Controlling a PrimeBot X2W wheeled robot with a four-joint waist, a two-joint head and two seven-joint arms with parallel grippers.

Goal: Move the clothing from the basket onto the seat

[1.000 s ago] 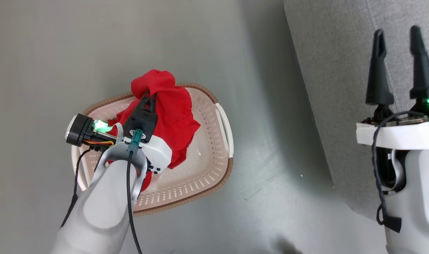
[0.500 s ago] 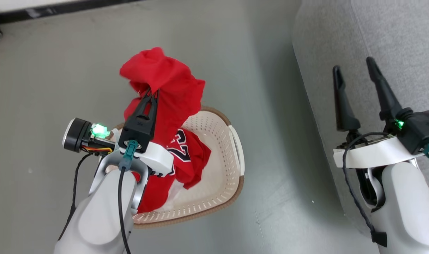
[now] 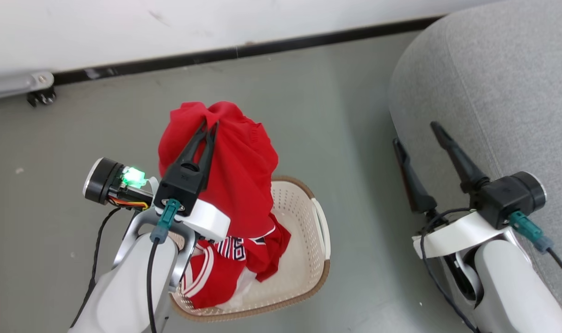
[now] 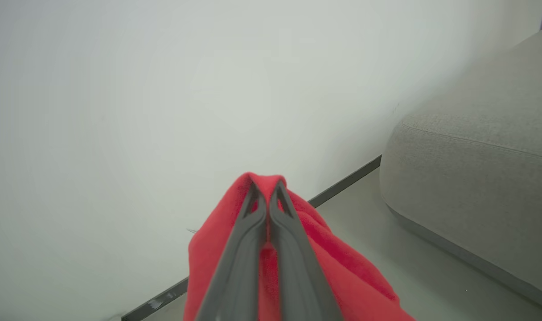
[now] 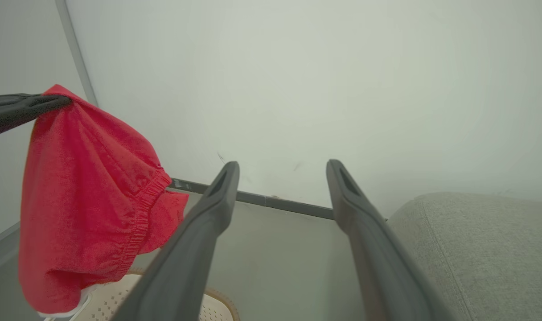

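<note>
My left gripper (image 3: 210,124) is shut on a plain red garment (image 3: 244,185) and holds it up in the air above the basket (image 3: 320,240). The cloth drapes down from the fingertips (image 4: 265,189) and hangs clear in the right wrist view (image 5: 88,196). A red jersey (image 3: 235,263) with black-and-white numbers and white-striped trim lies in the cream perforated basket. My right gripper (image 3: 417,134) stands open and empty at the left edge of the light-grey seat (image 3: 503,92), right of the basket.
A white wall (image 3: 170,27) with a dark baseboard (image 3: 262,46) runs along the back. A small caster and metal bar (image 3: 36,90) sit at the far left. Grey floor (image 3: 350,138) separates the basket from the seat.
The left gripper has lifted the plain red garment higher out of the basket, uncovering the jersey beneath. The head camera has tilted up, bringing the wall into view. The right gripper stays open.
</note>
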